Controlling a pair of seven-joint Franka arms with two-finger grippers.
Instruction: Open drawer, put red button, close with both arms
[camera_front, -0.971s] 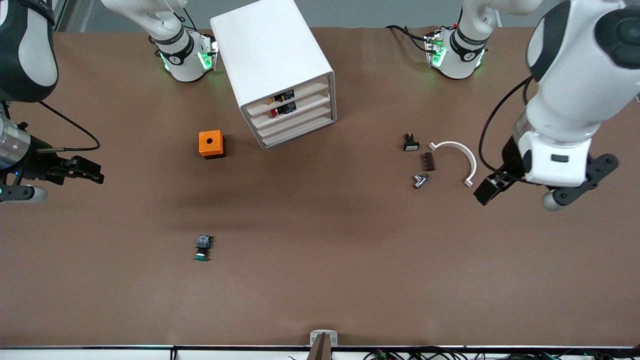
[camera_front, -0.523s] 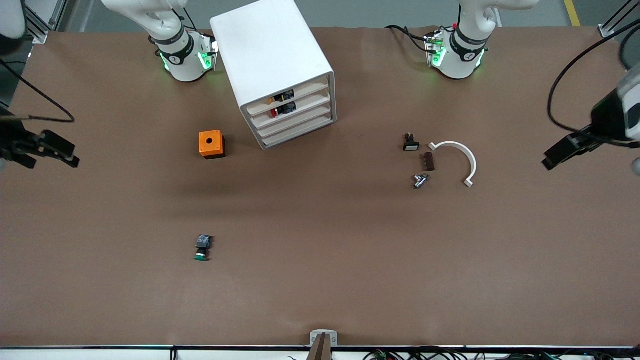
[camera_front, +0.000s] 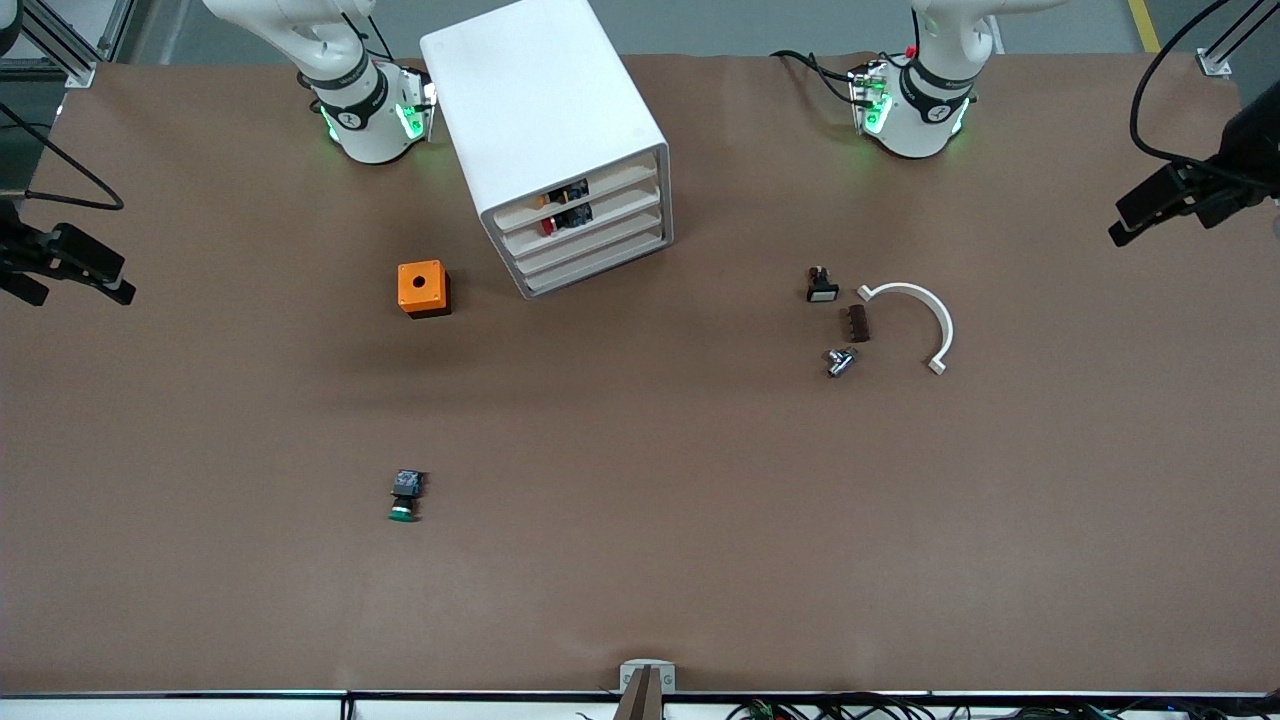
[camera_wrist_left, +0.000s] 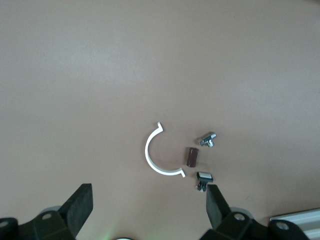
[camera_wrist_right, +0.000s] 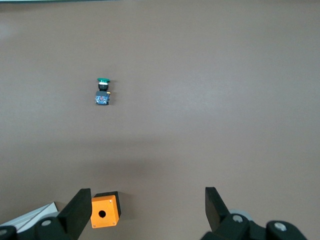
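The white cabinet (camera_front: 545, 110) stands between the arm bases, its four slat fronts flush with each other. The drawer (camera_front: 590, 212) is the second front. The red button (camera_front: 548, 227) shows through the gap there, inside the cabinet. My left gripper (camera_front: 1135, 215) is open and empty, high over the left arm's end of the table; the left wrist view (camera_wrist_left: 148, 207) shows its jaws wide apart. My right gripper (camera_front: 95, 272) is open and empty over the right arm's end; the right wrist view (camera_wrist_right: 146, 210) shows the same.
An orange box with a round hole (camera_front: 423, 288) (camera_wrist_right: 105, 211) sits beside the cabinet. A green-capped switch (camera_front: 404, 497) (camera_wrist_right: 103, 91) lies nearer the camera. A white curved clip (camera_front: 925, 315) (camera_wrist_left: 152, 155), brown block (camera_front: 857, 323), metal piece (camera_front: 839, 360) and white-capped switch (camera_front: 821, 286) lie toward the left arm's end.
Both arms have drawn outward toward their own ends of the table and higher. Nothing on the table has moved.
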